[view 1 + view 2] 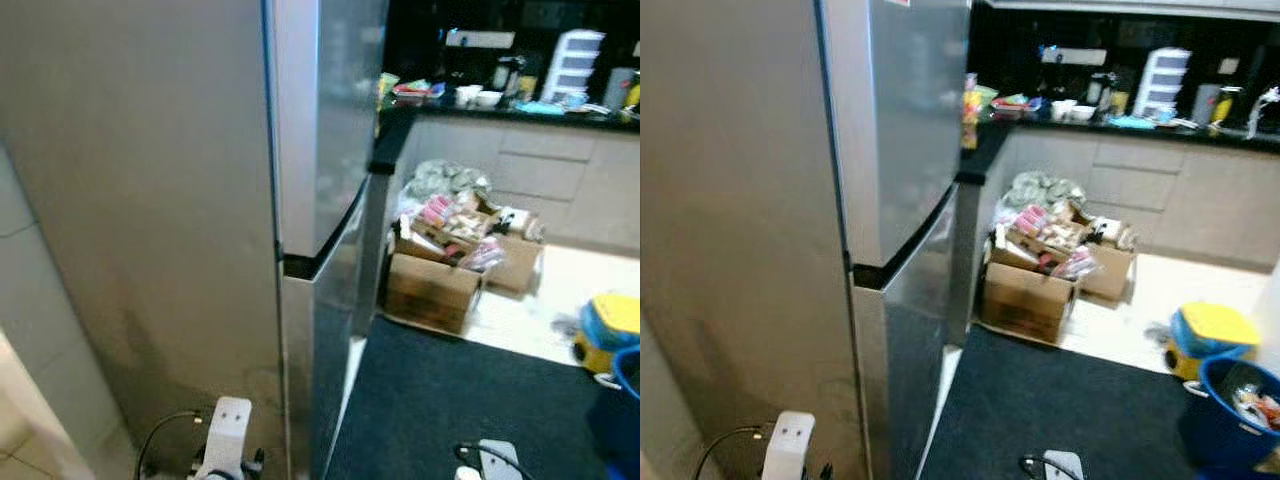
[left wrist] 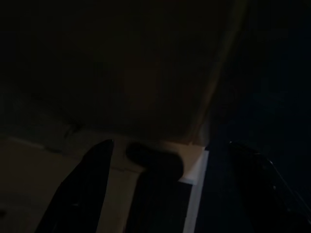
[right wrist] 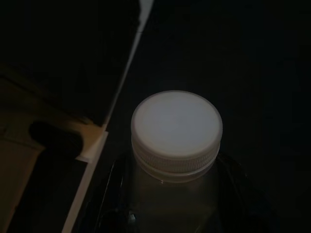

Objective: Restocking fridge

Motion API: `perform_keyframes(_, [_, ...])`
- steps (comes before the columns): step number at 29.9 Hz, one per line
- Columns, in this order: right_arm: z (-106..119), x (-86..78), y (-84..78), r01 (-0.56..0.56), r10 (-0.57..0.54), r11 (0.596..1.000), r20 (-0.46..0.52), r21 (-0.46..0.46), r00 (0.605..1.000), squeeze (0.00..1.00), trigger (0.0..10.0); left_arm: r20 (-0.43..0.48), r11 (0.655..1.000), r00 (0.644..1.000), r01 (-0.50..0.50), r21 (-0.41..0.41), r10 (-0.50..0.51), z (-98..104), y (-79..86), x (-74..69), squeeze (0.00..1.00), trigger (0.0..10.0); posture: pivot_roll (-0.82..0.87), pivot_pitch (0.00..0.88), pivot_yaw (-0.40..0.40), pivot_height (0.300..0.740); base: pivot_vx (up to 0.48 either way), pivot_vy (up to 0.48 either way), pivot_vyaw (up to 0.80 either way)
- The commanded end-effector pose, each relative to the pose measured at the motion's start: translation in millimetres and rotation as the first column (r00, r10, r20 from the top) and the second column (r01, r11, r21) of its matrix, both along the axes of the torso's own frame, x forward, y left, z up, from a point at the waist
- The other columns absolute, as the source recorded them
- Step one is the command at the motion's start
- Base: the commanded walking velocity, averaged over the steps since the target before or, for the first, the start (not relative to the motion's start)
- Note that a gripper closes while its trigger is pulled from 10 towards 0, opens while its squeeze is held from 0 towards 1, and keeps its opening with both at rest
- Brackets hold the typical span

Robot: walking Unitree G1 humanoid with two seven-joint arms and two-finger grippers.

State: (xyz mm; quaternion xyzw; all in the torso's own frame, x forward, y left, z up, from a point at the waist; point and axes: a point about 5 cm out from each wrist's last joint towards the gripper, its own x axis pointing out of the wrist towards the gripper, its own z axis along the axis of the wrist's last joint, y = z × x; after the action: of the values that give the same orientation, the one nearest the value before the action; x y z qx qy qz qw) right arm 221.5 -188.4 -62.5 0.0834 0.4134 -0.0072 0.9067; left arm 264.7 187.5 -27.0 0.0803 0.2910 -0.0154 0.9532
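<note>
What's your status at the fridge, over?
Right gripper shut on white-capped bottle. Left gripper open, moving. Fridge doors closed, directly ahead. Cardboard boxes beyond the dark mat.

Fridge [image 1: 320,130]: brushed metal, semi-gloss. Bottle cap [image 3: 176,127]: ribbed white plastic. Boxes [image 1: 1025,292]: matt cardboard. Floor mat [image 1: 1060,400]: dark, rough cloth.

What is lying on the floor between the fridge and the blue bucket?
A dark mat covers the floor between the fridge and the blue bucket, as the right eye view shows.
</note>
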Motion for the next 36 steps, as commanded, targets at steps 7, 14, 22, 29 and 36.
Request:
perform_keyframes(7, [5,6.1,-3.3,0.005,-0.005,1.000,0.033,-0.010,0.999,0.00,10.0,0.001,1.000,1.000,0.012,0.017,-0.012,0,0.0,0.0,0.00,10.0,-0.08,0.000,-0.018,0.740,0.000,-0.457,0.00])
perform_keyframes(14, [6,6.6,-6.5,0.005,-0.005,1.000,0.038,-0.016,0.999,0.00,10.0,0.013,1.000,1.000,-0.024,0.019,0.023,1,2.9,0.2,0.00,10.0,-0.09,0.000,-0.019,0.740,0.000,-0.069,0.00])
perform_keyframes(22, [6,6.2,-7.6,0.004,-0.003,1.000,0.038,-0.018,0.999,0.00,10.0,0.012,0.999,0.999,-0.031,0.029,0.030,1,4.9,-0.1,0.00,10.0,-0.09,0.000,-0.023,0.740,0.000,0.000,0.00])
perform_keyframes(29, [6,5.8,-7.0,-0.002,0.002,1.000,0.040,-0.018,0.999,0.00,10.0,0.063,0.996,0.994,-0.086,0.011,0.085,4,11.2,0.5,0.00,10.0,-0.09,0.009,-0.025,0.740,0.000,0.000,0.00])
perform_keyframes(36, [5,3.7,-9.0,-0.002,0.003,1.000,0.036,-0.022,0.999,0.00,10.0,0.086,0.997,0.994,-0.071,0.012,0.070,9,12.9,5.0,0.00,10.0,-0.09,0.010,-0.026,0.740,0.000,0.000,0.00])
